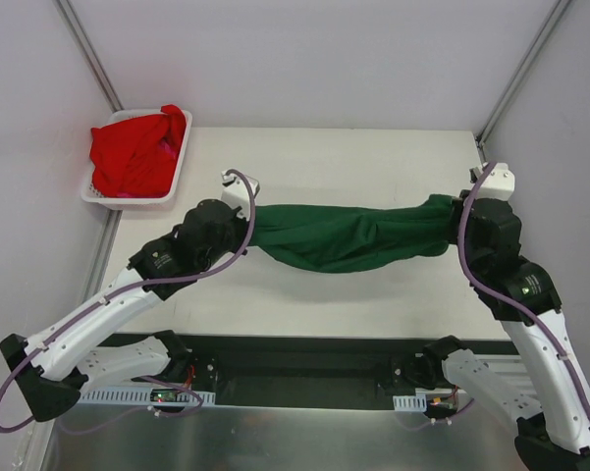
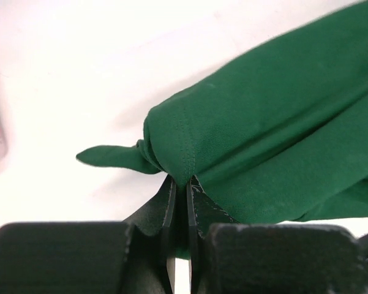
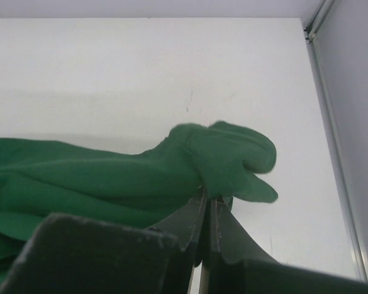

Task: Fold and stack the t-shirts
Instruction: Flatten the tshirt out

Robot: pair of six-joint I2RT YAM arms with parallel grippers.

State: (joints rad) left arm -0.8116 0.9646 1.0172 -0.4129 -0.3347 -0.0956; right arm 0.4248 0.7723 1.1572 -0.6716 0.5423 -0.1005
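We see a white, matte table (image 1: 373, 157) filling the middle of the top view. It is closed in by pale, plain walls (image 1: 304, 59), with grey metal strips (image 1: 88, 54) running up the upper left and upper right corners of the frame. Along the bottom, a dark rail (image 1: 304, 368) and a brushed metal plate (image 1: 295, 437) carry the arm bases.

The dark green t-shirt (image 1: 348, 238) stretches across the centre of the frame as a bunched, sagging band, and its lower folds hang towards the tabletop. The left gripper (image 2: 182, 187) has its jaws pinched tight on the shirt's left end. The right gripper (image 3: 209, 199) is clamped just as tightly on the right end, where a knob of cloth pokes out past the fingers.

In the upper left of the frame, by the table's far corner, a white slotted basket (image 1: 182, 162) holds crumpled red t-shirts (image 1: 133, 152), one draped over its far rim.
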